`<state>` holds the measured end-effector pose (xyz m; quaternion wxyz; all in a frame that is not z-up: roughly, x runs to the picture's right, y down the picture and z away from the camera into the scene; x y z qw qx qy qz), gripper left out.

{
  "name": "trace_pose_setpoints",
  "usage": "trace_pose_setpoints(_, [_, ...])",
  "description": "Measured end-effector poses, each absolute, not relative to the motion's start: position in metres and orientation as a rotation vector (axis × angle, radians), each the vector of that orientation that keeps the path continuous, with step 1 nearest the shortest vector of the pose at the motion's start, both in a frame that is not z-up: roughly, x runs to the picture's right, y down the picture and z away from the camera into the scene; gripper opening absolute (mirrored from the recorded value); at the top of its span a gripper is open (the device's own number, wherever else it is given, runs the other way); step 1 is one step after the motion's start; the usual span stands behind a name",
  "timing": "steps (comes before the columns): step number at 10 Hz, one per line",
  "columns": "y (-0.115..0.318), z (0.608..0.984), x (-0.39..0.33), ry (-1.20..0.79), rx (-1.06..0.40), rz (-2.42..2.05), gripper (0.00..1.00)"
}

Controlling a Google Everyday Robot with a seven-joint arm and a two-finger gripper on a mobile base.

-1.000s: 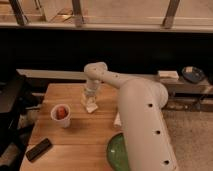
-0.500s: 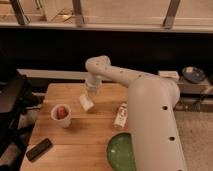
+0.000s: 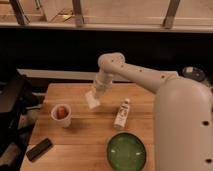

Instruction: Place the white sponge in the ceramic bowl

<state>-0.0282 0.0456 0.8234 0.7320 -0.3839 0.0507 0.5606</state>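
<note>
Logged a small sideways shift of the pincer [image 3: 95, 94] and its sponge [image 3: 92, 100] since half a second ago, toward the bottle [image 3: 122, 113]. Logged also the thick lower part of the arm [image 3: 185, 125] drawn off to the right of view. Against a second ago, when half hidden, now seeing the bowl [image 3: 126, 151] whole.

Found the pincer clamped on the sponge. Sponge white, tilted, hanging at the pincer tip over bare tabletop [image 3: 85, 137]. Looks lifted clear of the wood; cannot settle that from this angle.

Positions, taken from the pincer:
- Bowl: green inside, well below and to the right in view, near the front tabletop edge. Well apart from the sponge; sponge not yet in it.
- Bottle: just to the right, pale, cap end pointing up-view, apart from the sponge. Cannot tell whether lying or standing.
- Cup [image 3: 61, 114]: to the left and slightly below, white, upright, something red inside. Near the sponge, not touching.
- Dark flat block [image 3: 39, 149]: far down and left, by the front left corner.

Traced the arm from lower right of view up to a bend above the pincer, then down to it.
</note>
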Motion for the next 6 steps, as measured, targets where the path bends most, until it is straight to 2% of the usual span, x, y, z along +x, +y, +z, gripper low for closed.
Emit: trace_pose_setpoints(6, [0.106,0.738,0.059,0.076,-1.007,1.2,0.0])
